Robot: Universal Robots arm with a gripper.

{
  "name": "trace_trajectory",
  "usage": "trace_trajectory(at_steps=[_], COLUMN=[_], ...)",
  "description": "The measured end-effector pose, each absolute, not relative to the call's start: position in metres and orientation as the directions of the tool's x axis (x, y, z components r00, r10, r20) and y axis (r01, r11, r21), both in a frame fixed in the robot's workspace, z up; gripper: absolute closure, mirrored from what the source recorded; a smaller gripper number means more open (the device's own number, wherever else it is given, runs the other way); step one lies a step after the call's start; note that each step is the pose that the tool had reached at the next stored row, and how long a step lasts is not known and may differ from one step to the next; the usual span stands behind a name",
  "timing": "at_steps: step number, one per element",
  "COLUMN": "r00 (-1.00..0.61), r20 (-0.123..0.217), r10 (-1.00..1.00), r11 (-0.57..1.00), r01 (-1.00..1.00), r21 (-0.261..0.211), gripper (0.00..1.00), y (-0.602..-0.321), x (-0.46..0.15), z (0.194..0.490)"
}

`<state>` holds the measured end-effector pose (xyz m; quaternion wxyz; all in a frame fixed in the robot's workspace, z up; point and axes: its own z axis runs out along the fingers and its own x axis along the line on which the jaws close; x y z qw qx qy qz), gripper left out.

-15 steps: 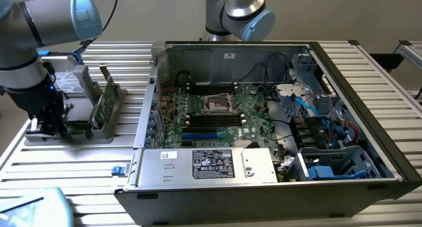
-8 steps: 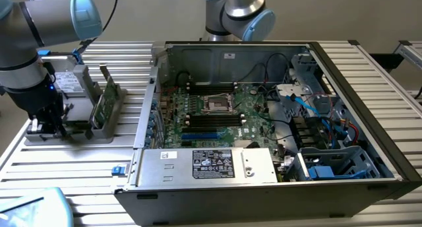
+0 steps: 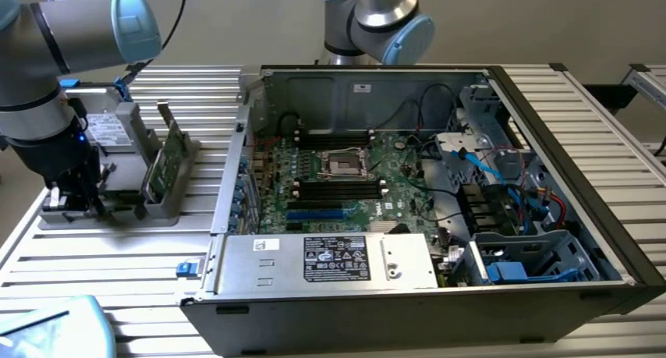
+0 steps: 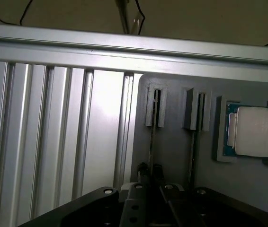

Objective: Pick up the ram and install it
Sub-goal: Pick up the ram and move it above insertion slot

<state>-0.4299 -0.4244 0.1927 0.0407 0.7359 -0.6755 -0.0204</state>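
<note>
My gripper (image 3: 75,204) is down at the end of the grey holder tray (image 3: 156,210) toward the exterior view's left, beside the open computer case (image 3: 582,116). In the wrist view the ram (image 4: 151,142) stands on edge in a slotted post of the tray, so it appears as a thin dark line. It runs down between my two fingertips, and my gripper (image 4: 151,171) is shut on it. The motherboard (image 3: 401,175) lies flat inside the case, with long black memory slots (image 3: 335,191) around the processor socket.
A second thin board (image 4: 193,146) stands on edge in the neighbouring slot. A square silver processor (image 4: 258,130) lies in a pocket of the tray. A wider green card (image 3: 167,161) stands upright on the tray. Another robot arm (image 3: 377,19) rises behind the case. The table is ribbed aluminium.
</note>
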Motion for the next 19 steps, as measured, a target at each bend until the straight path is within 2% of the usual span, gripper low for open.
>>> trace_trajectory(at_steps=[19], r00=[0.087], r20=[0.03], r10=[-0.996], r11=[-0.083], r01=[-0.992], r21=[0.091], gripper=[0.86], y=[-0.4244], x=[-0.4273], z=[0.1938])
